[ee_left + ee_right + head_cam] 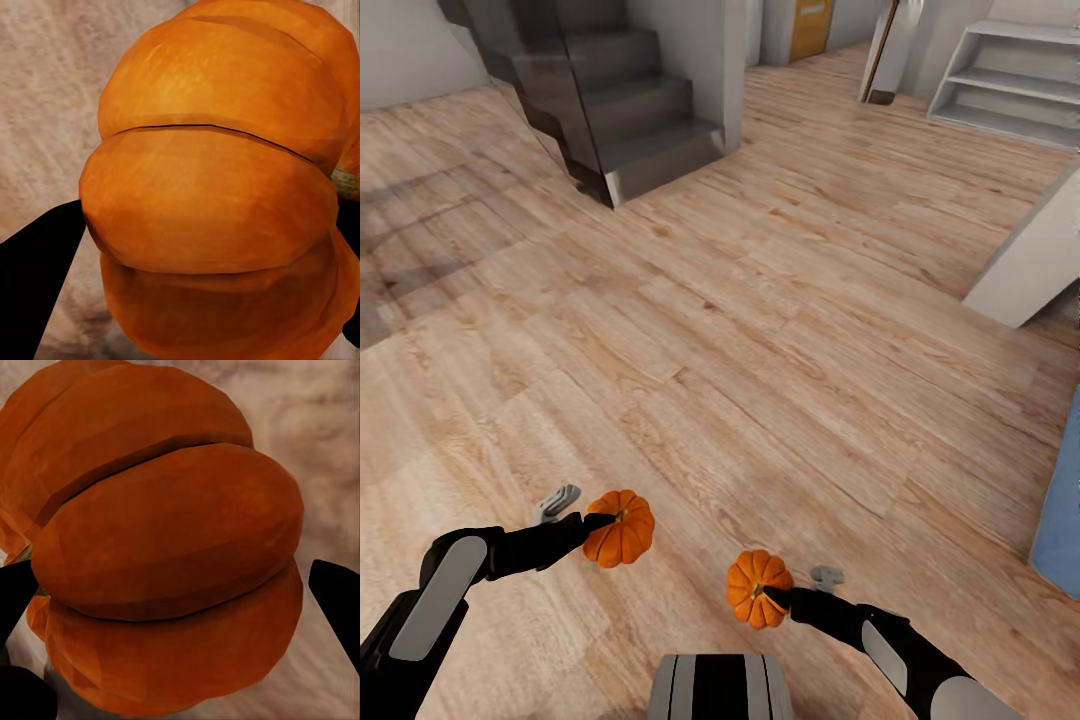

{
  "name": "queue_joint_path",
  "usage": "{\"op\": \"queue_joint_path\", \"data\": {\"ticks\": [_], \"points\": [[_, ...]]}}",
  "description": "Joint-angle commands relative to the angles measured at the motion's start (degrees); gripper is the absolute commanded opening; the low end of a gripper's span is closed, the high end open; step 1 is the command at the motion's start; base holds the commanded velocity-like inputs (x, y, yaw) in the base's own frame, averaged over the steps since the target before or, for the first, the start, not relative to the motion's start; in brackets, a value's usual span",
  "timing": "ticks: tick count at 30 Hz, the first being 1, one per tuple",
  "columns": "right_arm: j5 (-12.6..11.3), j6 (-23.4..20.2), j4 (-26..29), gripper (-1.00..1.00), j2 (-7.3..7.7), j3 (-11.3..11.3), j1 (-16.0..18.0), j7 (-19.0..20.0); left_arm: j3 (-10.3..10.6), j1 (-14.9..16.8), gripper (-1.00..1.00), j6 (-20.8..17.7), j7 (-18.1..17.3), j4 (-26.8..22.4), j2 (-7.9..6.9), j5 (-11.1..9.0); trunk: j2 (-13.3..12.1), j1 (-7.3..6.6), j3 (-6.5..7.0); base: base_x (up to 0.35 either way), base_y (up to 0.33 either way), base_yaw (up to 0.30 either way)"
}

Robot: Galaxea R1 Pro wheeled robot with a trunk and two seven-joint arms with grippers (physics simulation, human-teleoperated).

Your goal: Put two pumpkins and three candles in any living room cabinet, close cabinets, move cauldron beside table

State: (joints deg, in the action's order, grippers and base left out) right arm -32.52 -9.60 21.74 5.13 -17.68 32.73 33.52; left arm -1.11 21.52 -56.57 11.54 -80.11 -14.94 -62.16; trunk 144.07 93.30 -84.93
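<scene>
I hold two bright orange ribbed pumpkins above the wood plank floor. My left gripper [600,522] is shut on the left pumpkin [620,527], low in the head view left of centre. My right gripper [775,598] is shut on the right pumpkin [757,588], slightly lower and to the right. In the left wrist view its pumpkin [217,195] sits between dark fingers [37,262]. The right wrist view shows the other pumpkin [165,547] clamped between black fingertips [337,600]. Candles, cabinet and cauldron are out of view.
A dark grey staircase [610,100] rises at the upper left. A white stepped unit [1010,85] stands at the upper right, a pale wall corner [1030,260] juts in at right, and a blue object [1060,520] sits at the right edge. Open plank floor [760,330] stretches ahead.
</scene>
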Motion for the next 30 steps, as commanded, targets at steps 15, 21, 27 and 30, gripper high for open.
{"op": "queue_joint_path", "data": {"ticks": [15,21,27,30], "points": [[-0.54,-0.42,0.06,-1.00,0.05,-0.27,-0.02,-0.04,0.01,0.02,-1.00,-0.21,0.59,-0.05,0.09,-0.59,-0.19,-0.39,3.29,0.000,0.000,0.000],[-0.53,-0.42,0.06,-1.00,0.05,-0.25,-0.01,-0.04,0.00,0.02,-1.00,-0.21,0.59,-0.05,0.07,-0.59,-0.27,-0.55,4.62,0.000,0.000,0.000],[-0.53,-0.46,0.06,-1.00,0.05,-0.25,-0.02,-0.04,0.01,0.02,-1.00,-0.21,0.59,-0.05,0.07,-0.59,-0.35,-0.70,5.95,0.000,0.000,0.000],[-0.54,-0.65,0.12,-1.00,0.05,-0.25,0.00,0.01,0.01,0.02,-1.00,-0.21,0.59,-0.05,0.09,-0.59,-0.39,-0.78,6.62,0.000,0.000,0.000]]}}
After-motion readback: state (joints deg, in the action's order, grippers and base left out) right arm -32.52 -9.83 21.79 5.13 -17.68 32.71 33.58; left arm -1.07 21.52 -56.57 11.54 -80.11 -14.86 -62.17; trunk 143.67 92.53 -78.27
